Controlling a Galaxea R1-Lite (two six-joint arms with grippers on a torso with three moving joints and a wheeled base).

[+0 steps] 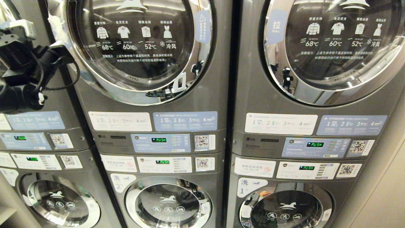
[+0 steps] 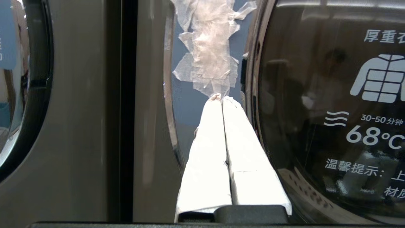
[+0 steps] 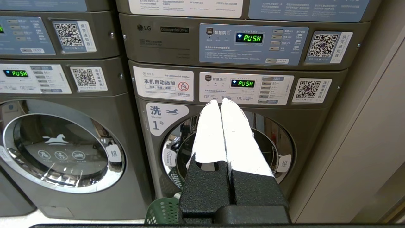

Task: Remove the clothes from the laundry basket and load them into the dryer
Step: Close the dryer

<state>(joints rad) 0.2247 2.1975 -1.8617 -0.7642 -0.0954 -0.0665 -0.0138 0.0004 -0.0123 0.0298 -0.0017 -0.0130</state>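
Laundromat wall of stacked LG machines; dryer doors closed.

Left pincer (image 2: 221, 98) clenched, empty, tips at the middle dryer door (image 1: 133, 47) rim near 9 o'clock. Right pincer (image 3: 220, 102) clenched, parked low; green laundry basket (image 3: 161, 210) beneath it, at 6 o'clock.

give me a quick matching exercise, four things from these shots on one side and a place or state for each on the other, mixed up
Things:
1. left claw
2. right claw
3. green laundry basket
4. middle dryer door

Places or states:
A. closed, with clothing icons and temperatures printed on its glass
B. shut, tips at the taped patch beside a dryer door rim
C. on the floor below washer number one
D. shut, pointing at washer number one's panel

Pairs: 1-B, 2-D, 3-C, 4-A
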